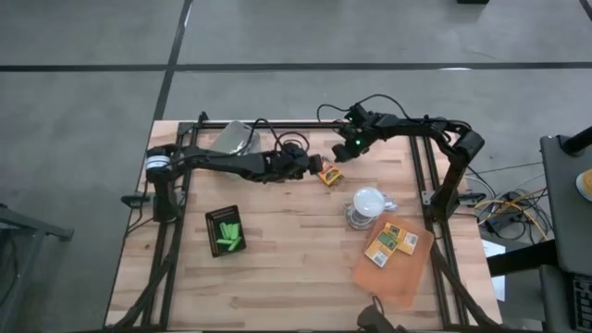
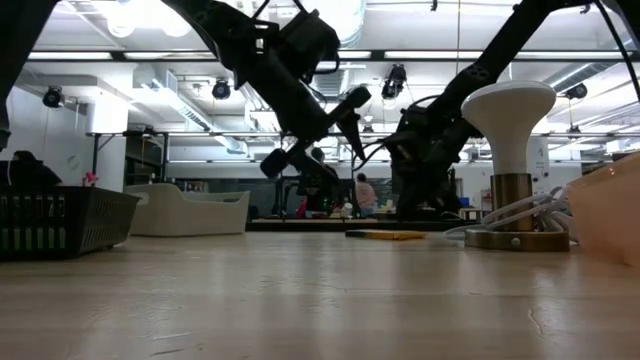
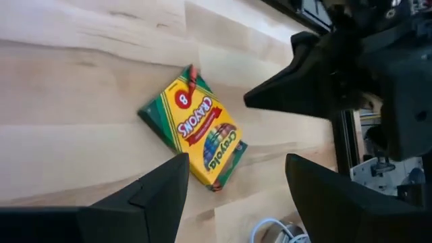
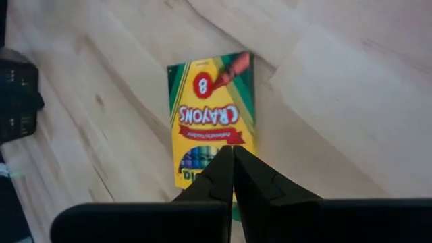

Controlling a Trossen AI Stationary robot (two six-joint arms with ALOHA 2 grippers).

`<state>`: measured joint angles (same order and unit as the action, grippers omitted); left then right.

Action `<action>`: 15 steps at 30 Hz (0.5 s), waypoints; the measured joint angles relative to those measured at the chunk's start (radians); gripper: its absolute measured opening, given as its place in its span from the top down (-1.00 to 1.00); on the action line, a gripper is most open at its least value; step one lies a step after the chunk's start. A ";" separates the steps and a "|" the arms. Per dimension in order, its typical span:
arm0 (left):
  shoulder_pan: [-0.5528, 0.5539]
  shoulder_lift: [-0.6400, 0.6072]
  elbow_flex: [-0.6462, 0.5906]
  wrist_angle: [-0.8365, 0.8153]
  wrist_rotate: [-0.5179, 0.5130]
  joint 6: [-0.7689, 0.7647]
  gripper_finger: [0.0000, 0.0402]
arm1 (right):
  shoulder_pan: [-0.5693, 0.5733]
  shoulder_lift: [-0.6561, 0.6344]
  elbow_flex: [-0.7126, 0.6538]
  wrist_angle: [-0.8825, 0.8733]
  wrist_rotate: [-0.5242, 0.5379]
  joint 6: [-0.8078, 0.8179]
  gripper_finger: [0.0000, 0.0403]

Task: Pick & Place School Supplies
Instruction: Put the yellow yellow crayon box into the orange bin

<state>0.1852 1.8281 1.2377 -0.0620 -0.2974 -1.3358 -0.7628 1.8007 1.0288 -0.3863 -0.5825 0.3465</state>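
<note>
Pale wooden planks make up the counter [image 1: 296, 268], which stands on a grey concrete floor; in the low view an open workshop with ceiling lights lies beyond it. Both arms meet over the far middle of the counter, above a yellow-and-green Crayola crayon box [image 1: 330, 174] lying flat on the wood. The left gripper [image 3: 233, 179] hangs just above that box with its jaws spread wide, the box showing between them, untouched. The right gripper [image 4: 233, 162] hovers over the same box from the other side, jaws pressed together and holding nothing. Two more crayon boxes [image 1: 391, 242] lie side by side in a translucent orange bin [image 1: 398, 277] at the right front. A black tray [image 1: 225, 230] at the left front holds several bright-green sticks [image 1: 229, 235]. Between the bin and the far crayon box stands a small white-domed lamp [image 1: 368, 205] on a round base.
</note>
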 joint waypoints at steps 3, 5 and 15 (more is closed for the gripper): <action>0.000 0.006 0.000 0.004 0.002 -0.008 -0.26 | 0.006 0.002 0.017 -0.020 0.008 0.006 0.96; 0.000 0.007 0.000 0.006 0.002 -0.010 -0.26 | 0.015 0.002 0.038 -0.062 0.026 0.006 0.96; 0.004 0.006 0.000 0.005 0.004 0.034 -0.26 | 0.092 0.002 0.118 -0.176 0.128 -0.430 0.96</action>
<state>0.1890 1.8343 1.2377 -0.0566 -0.2932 -1.3023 -0.6708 1.8023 1.1466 -0.5625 -0.4540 -0.0839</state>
